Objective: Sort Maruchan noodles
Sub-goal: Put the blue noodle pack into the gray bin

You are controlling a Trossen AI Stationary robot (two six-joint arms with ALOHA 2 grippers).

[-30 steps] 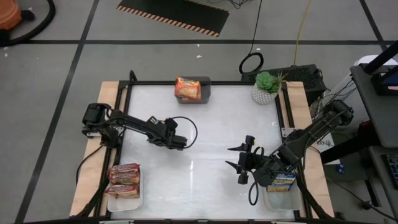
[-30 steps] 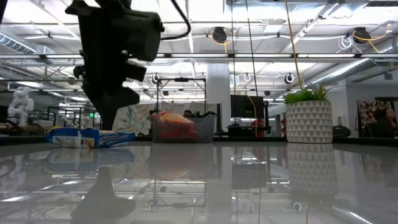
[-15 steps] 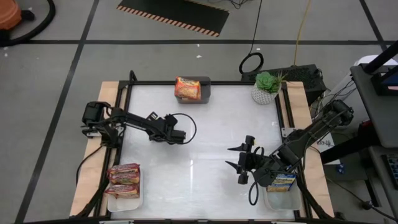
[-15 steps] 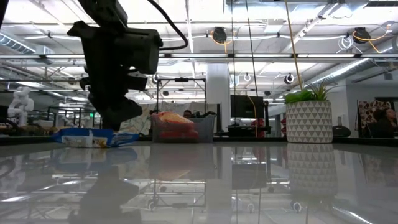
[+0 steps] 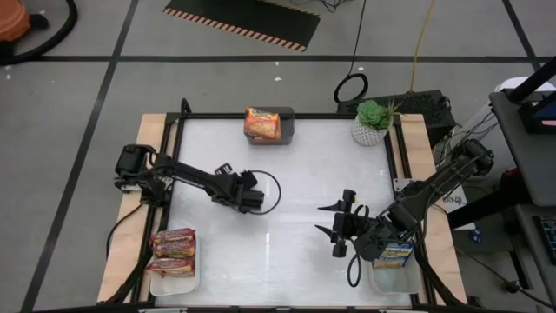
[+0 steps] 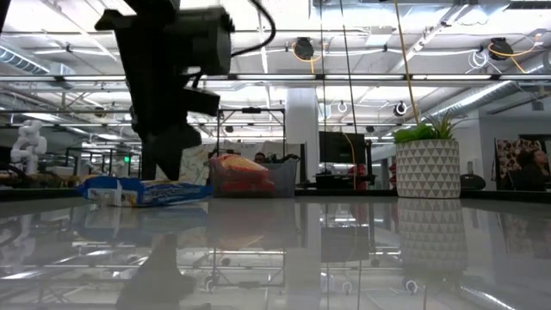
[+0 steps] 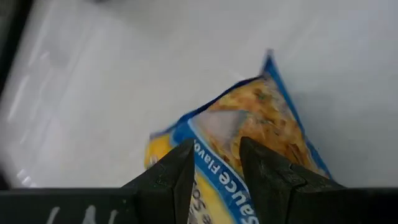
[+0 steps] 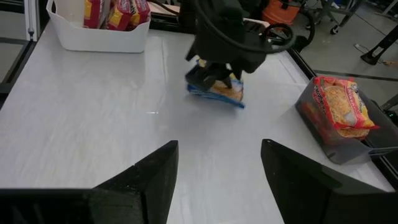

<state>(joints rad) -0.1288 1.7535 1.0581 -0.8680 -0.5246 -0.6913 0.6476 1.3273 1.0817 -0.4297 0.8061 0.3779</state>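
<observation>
Fingers of the left gripper (image 7: 214,165) hover part open over a blue-and-yellow packet (image 7: 249,134) mid-table, its length lying ahead, right gripper (image 5: 334,230) spread open nearby.

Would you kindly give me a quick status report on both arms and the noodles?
Left gripper part open over blue-and-yellow packet, mid-table. Right gripper open, waiting near right tray. Path clear.

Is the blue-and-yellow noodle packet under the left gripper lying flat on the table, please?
About flat: the left gripper is part open over the blue-and-yellow packet, not pinching it; the right wrist view shows it on the table.
</observation>
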